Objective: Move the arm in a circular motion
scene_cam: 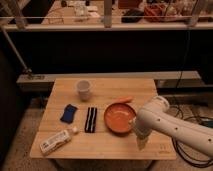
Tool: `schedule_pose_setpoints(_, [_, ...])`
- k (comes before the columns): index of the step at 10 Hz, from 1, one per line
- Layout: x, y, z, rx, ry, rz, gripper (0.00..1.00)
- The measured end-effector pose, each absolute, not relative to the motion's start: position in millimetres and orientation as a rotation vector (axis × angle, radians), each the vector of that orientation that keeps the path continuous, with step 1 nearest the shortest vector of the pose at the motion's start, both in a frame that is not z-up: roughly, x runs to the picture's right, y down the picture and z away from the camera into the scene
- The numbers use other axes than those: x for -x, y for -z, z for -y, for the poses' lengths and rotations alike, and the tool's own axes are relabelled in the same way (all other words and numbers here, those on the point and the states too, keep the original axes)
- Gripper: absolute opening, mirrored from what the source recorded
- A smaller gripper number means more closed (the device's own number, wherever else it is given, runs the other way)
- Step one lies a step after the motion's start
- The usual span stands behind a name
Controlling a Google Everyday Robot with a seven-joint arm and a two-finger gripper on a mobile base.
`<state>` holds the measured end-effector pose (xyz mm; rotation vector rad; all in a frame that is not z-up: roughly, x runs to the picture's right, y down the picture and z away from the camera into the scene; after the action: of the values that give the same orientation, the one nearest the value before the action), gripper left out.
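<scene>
The large white arm point(170, 125) of thick rounded segments reaches in from the lower right over the wooden table point(105, 90). Its bulbous joint hangs over the table's right front part, just right of an orange bowl point(119, 118). The gripper point(142, 143), a pale tapered tip, points down close to the table's front edge, to the right of the bowl.
A white cup point(83, 89) stands at the back left. A blue sponge point(68, 113), a black striped pack point(90, 119) and a white bottle point(58, 140) lie on the left half. An orange carrot point(122, 100) lies behind the bowl. Black cables point(192, 150) lie on the floor at right.
</scene>
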<state>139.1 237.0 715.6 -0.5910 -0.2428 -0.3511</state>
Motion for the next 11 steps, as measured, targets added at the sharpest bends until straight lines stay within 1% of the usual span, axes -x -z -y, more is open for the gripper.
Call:
schedule_pose_setpoints(4, [-45.0,-713.6,-229.2,0.572,0.449,0.324,0.8])
schedule_pose_setpoints(7, [17.6,-723.6,-206.9,0.551,0.517,0.377,0.8])
schedule_pose_setpoints(9, [33.6,-743.8,-183.7,0.536,0.562,0.387,0.8])
schedule_pose_setpoints(11, [31.0,-776.1,-146.9,0.514,0.574,0.379,0.8])
